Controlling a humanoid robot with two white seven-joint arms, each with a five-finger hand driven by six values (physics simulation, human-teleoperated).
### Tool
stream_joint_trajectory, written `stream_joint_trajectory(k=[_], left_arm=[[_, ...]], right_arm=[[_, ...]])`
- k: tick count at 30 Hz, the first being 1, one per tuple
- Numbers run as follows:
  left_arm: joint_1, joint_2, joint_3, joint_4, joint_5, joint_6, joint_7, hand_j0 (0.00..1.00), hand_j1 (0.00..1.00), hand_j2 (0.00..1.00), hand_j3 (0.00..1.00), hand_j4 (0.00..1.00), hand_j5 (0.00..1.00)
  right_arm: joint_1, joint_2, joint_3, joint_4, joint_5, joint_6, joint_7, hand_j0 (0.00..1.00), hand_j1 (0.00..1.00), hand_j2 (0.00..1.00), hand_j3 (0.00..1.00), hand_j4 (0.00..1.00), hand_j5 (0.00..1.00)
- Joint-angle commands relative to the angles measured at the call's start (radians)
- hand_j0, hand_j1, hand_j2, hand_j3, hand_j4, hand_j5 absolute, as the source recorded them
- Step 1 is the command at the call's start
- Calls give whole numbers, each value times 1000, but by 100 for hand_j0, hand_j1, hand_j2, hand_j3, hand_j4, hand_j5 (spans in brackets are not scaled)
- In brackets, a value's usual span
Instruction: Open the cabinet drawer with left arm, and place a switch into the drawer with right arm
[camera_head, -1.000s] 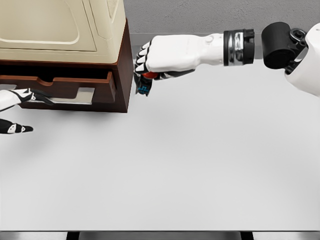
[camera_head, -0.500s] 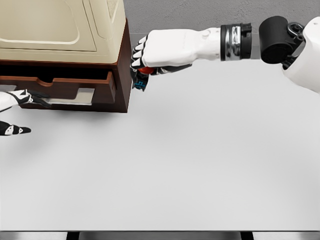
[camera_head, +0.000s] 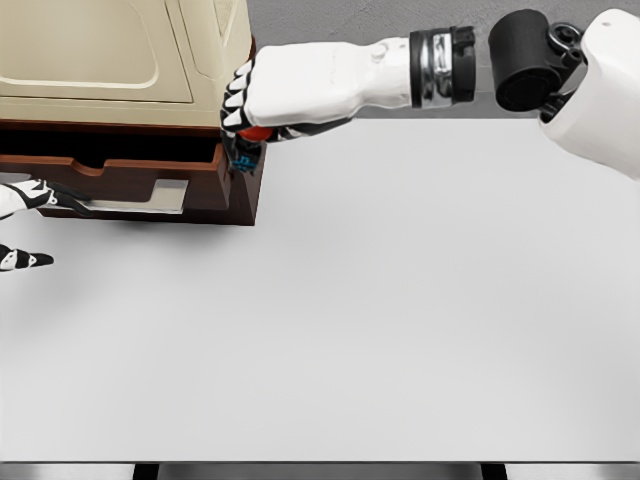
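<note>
Two hands in view. Right hand (camera_head: 262, 105) curled tight around switch (camera_head: 250, 140); red and blue parts of switch peek out below knuckles, under fingers (camera_head: 236, 104). Switch held in air at front right corner of cabinet (camera_head: 130, 60), just above right end of drawer (camera_head: 120, 178). Left hand (camera_head: 25, 215) at left edge, fingers hooked at drawer handle, pulling it. Versus half second ago: right hand with switch shifted left and slightly up, now overlapping cabinet corner; drawer slightly further out.
</note>
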Motion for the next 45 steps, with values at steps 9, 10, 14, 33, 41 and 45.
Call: stream_joint_trajectory(k=[9,10,14,33,41,45], left_arm=[[0,3,2,-12,14,2,2,70,70,70,70,70,70],[0,3,2,-15,14,2,2,70,70,70,70,70,70],[0,7,2,-26,14,2,2,70,70,70,70,70,70],[58,11,14,-58,8,2,7,71,71,71,71,71,71],[58,16,16,-76,8,2,7,71,71,71,71,71,71],[52,39,19,-75,10,2,14,72,72,72,72,72,72]], right_arm=[[-28,5,0,-3,-18,2,-8,54,54,54,54,54,54],[-32,5,0,-1,-21,2,-8,54,54,54,54,54,54],[-34,8,3,0,-21,2,-8,54,54,54,54,54,54],[-37,71,32,95,-18,2,-4,54,54,54,54,54,54],[-44,99,43,121,-17,2,-2,54,54,54,54,54,54],[-55,108,45,121,-17,2,-2,54,54,54,54,54,54]])
